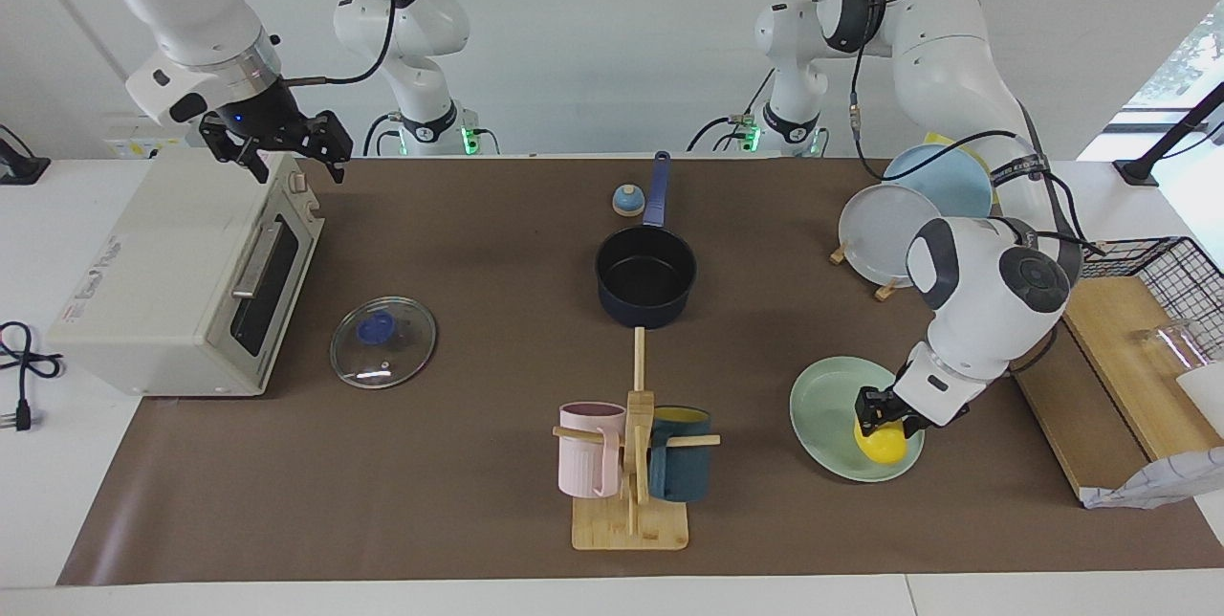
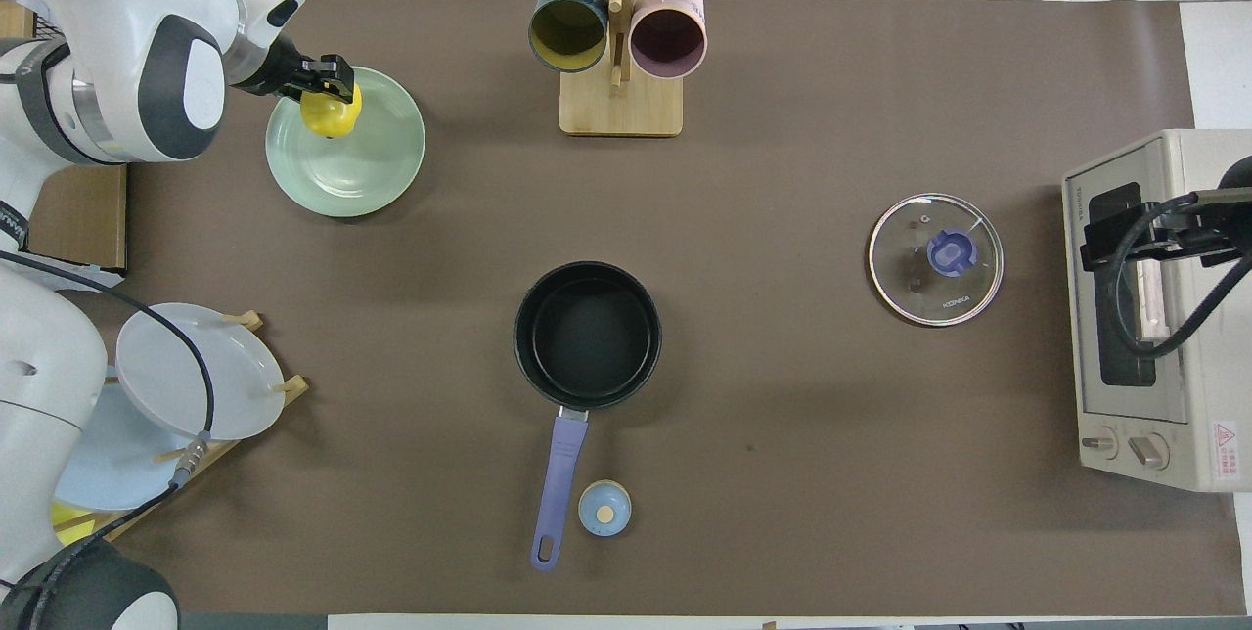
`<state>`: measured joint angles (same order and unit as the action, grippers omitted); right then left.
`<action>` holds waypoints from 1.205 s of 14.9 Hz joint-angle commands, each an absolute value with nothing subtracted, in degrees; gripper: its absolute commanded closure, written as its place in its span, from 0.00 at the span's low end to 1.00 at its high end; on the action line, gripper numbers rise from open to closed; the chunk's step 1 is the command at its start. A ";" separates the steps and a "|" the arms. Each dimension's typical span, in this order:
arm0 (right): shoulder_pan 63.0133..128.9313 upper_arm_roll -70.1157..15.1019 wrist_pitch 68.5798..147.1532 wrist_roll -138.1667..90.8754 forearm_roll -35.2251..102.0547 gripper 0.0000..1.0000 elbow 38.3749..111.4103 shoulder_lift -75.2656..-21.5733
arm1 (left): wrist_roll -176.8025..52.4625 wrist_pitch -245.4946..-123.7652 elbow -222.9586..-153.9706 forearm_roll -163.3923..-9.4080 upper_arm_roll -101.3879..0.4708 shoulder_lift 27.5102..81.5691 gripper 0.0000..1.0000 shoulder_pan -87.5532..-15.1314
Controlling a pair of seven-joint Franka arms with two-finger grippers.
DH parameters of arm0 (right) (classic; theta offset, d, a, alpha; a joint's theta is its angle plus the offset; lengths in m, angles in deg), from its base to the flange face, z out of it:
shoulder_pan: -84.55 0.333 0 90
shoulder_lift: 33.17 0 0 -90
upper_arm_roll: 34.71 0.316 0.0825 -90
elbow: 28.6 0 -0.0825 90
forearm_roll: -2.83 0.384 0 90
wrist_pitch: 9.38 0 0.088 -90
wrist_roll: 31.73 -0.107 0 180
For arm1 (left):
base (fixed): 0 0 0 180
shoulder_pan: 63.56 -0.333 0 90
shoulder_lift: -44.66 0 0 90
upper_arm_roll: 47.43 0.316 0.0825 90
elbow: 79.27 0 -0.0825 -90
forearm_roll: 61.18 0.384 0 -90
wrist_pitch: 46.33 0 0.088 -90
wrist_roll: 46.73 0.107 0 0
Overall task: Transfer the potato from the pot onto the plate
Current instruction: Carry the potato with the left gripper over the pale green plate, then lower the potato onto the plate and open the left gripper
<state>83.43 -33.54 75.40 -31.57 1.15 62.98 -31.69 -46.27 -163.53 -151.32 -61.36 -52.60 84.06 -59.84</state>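
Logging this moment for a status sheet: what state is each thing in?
potato: on the plate, left pincer closed around it
plate: flat on the table, holding the potato
pot: upright, empty, lid off
glass lid: flat on the table, beside the toaster oven
toaster oven: door closed
right pincer: open, above the oven, waiting

Bright yellow potato (image 1: 885,445) on mint-green plate (image 1: 824,406); navy pot (image 1: 645,275), black inside, blue handle; brown desk (image 1: 478,501).
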 commanded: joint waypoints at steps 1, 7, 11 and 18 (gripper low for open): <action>83.14 -33.13 75.44 -32.70 1.68 0.00 63.16 -31.58 | -45.50 -166.64 -156.41 -60.12 -53.06 81.84 1.00 -60.22; 83.23 -33.13 74.99 -32.70 1.68 0.00 63.07 -31.58 | -43.56 -166.75 -157.76 -59.77 -52.97 80.87 0.00 -60.31; 83.76 -33.21 75.43 -32.44 1.77 0.00 63.69 -31.23 | -43.56 -161.85 -155.56 -59.33 -52.79 77.89 0.00 -60.31; 83.32 -33.21 75.43 -32.35 1.77 0.00 64.22 -30.97 | -44.27 -144.18 -156.08 -59.59 -52.79 60.59 0.00 -60.83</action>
